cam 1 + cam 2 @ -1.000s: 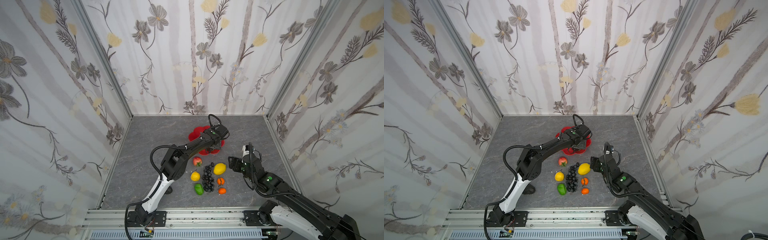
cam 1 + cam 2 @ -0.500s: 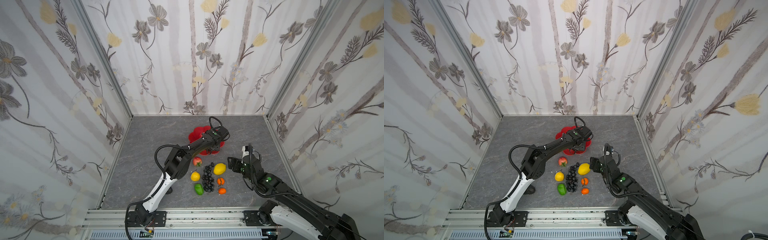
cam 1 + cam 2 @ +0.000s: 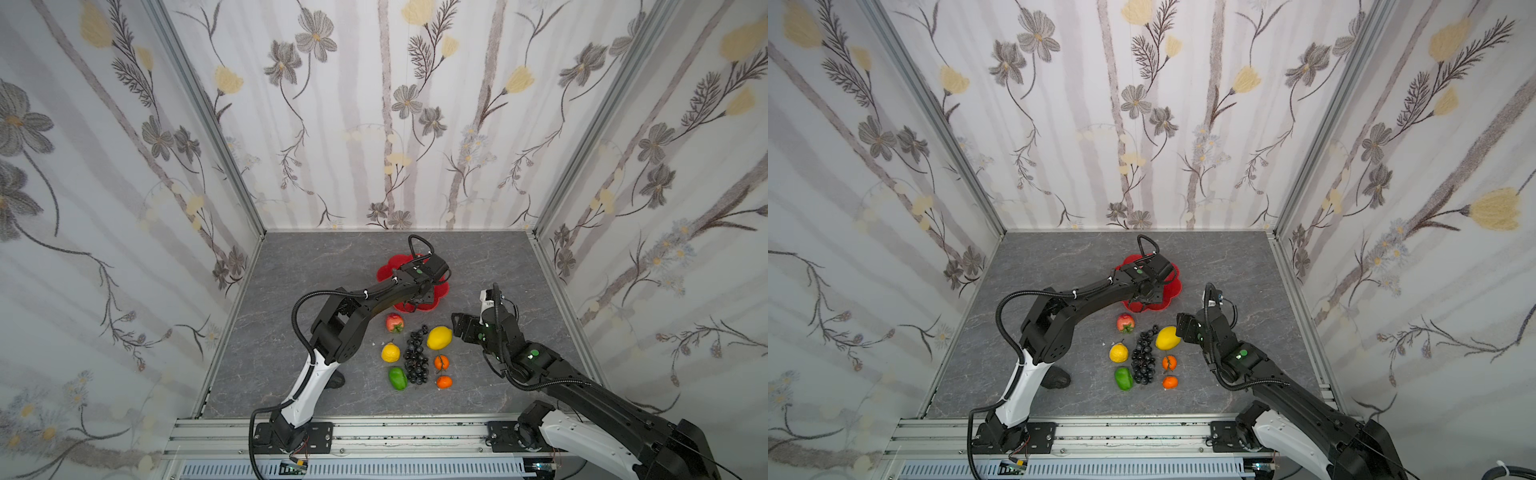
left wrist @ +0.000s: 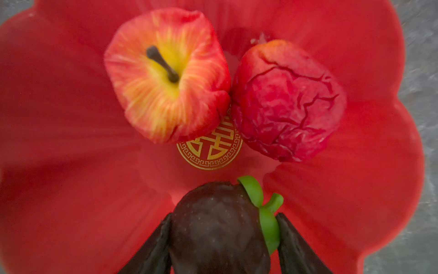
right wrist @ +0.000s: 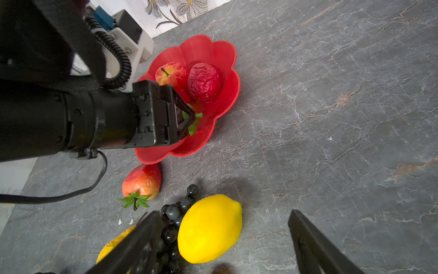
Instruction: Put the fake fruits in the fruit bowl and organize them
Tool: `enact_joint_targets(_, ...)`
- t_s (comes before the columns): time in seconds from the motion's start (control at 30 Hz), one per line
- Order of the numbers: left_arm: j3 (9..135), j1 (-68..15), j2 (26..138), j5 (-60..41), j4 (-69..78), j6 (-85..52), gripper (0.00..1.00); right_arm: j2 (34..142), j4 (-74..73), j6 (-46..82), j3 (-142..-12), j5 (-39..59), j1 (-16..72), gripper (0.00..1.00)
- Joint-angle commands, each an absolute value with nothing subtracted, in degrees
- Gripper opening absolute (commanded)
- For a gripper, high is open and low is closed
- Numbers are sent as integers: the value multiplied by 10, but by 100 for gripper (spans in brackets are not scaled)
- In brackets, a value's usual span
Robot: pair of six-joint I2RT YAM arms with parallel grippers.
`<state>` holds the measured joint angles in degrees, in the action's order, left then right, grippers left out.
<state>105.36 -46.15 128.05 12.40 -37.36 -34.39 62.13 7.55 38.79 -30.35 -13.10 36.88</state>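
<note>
dark fruit (image 4: 213, 232) in left pincer (image 4: 224, 217), left wrist view, unseen from top

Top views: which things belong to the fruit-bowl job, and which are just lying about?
Job: fruit bowl; apple and wrinkled red fruit in it; dark fruit in the left gripper over it; on the table, leafy red fruit, lemon, small yellow fruit, grape bunch, green pepper, two oranges.
Lying about: white crumbs; dark lump by the left arm, unclear what.
</note>
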Motion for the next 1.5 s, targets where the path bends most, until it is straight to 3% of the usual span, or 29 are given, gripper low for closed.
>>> enact_joint_targets(0.0, 1006, -449, 1245, 81, -271, -367, 59, 631, 47, 391, -316, -117, 368, 85)
enact_joint_targets(0.17, 919, -432, 1198, 24, -174, -388, 59, 657, 25, 397, -335, -84, 358, 85)
enact_joint_targets(0.4, 795, -426, 1136, -15, -25, -385, 57, 729, -28, 449, -386, 39, 307, 81)
enact_joint_targets(0.8, 704, -405, 1108, -89, 114, -388, 55, 915, -181, 528, -462, 215, 221, 49)
enact_joint_targets(1.1, 679, -398, 1097, -105, 148, -393, 54, 1032, -204, 542, -519, 256, 202, 38)
enact_joint_targets(1.47, 670, -396, 1095, -110, 166, -398, 54, 1079, -225, 555, -528, 273, 200, 25)
